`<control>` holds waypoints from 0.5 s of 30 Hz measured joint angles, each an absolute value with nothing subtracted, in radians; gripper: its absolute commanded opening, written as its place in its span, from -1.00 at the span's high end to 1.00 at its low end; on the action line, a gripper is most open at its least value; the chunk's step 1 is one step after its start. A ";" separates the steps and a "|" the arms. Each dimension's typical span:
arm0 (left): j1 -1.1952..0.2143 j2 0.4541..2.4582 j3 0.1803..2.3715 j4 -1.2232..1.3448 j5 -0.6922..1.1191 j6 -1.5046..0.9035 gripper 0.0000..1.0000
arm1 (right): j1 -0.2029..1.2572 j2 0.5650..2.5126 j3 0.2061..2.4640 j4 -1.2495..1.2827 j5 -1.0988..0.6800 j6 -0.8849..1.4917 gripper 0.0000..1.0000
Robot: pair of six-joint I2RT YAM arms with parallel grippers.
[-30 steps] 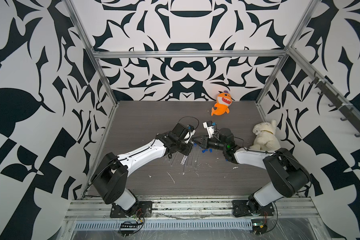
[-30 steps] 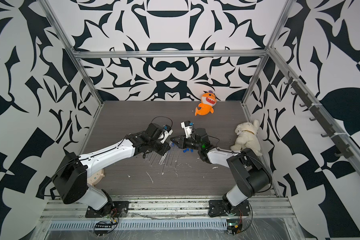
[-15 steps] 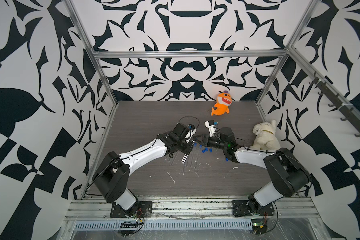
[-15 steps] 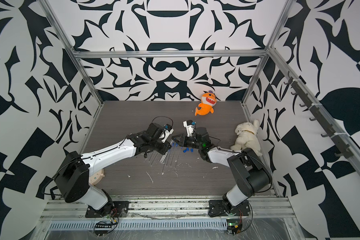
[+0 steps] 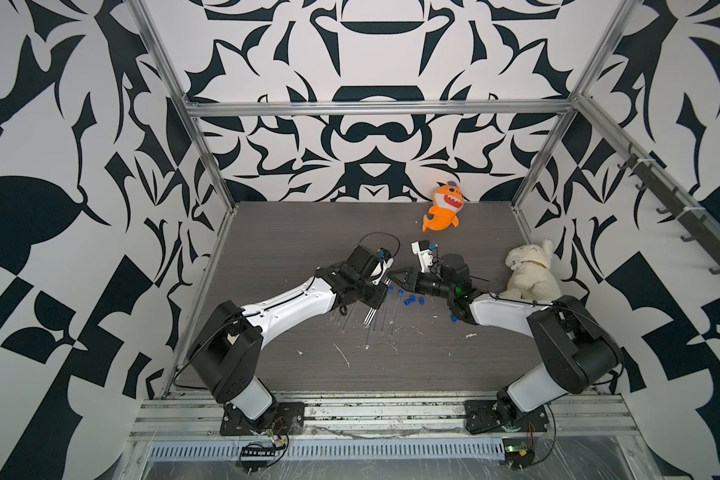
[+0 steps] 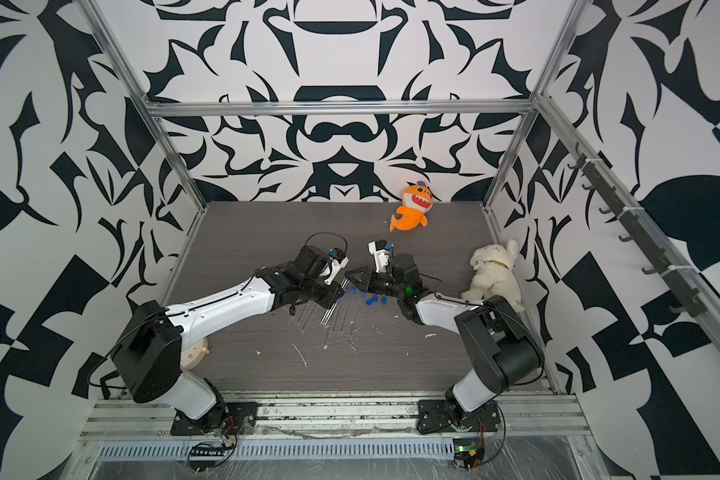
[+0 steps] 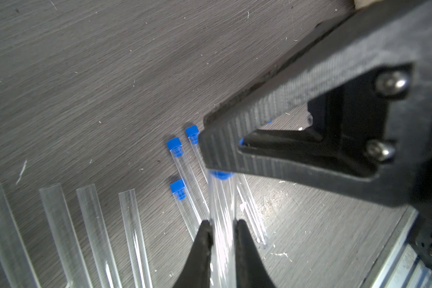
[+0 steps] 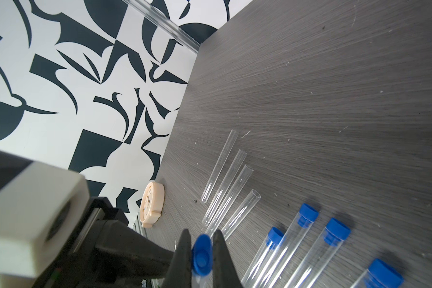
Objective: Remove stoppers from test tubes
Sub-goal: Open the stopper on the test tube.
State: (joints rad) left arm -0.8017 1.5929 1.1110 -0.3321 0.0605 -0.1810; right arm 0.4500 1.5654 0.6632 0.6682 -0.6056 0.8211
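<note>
Roughly halfway, we reckon: four test tubes (image 8: 220, 164) lie open. Left jaws pinch a fifth tube (image 7: 222, 204) over the surface (image 5: 292, 241), right jaws pinch its stopper (image 8: 202, 256). Loose stoppers (image 5: 410, 300) at 4 o'clock of it, four capped tubes (image 8: 288, 237) left.

Free room: the far left of the table (image 5: 292, 232) and its near edge strip. Obstacles: test tubes (image 7: 95, 224) and loose stoppers (image 5: 409, 301) lying at centre between the left arm (image 5: 292, 303) and right arm (image 5: 504, 311); an orange plush (image 5: 443, 208) at the back wall; a white plush (image 5: 528, 272) at the right wall.
</note>
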 measured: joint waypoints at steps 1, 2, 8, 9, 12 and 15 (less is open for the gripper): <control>-0.802 1.594 1.111 -0.330 0.060 -0.181 1.00 | 0.449 1.565 0.666 0.661 -0.606 0.821 1.00; -0.802 1.596 1.112 -0.329 0.060 -0.179 1.00 | 0.447 1.565 0.670 0.654 -0.606 0.821 1.00; -0.802 1.599 1.116 -0.351 0.059 -0.178 1.00 | 0.433 1.565 0.696 0.651 -0.582 0.822 1.00; -0.804 1.603 1.116 -0.375 0.062 -0.176 1.00 | 0.424 1.564 0.707 0.657 -0.567 0.822 1.00; -0.806 1.617 1.114 -0.410 0.068 -0.175 1.00 | 0.403 1.551 0.739 0.671 -0.530 0.817 1.00; -0.807 1.621 1.112 -0.433 0.068 -0.175 1.00 | 0.397 1.523 0.750 0.666 -0.507 0.805 1.00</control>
State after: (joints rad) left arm -0.8066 1.6207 1.1122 -0.4332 0.0681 -0.1745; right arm 0.3965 1.5234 0.7498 0.6662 -0.5072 0.8055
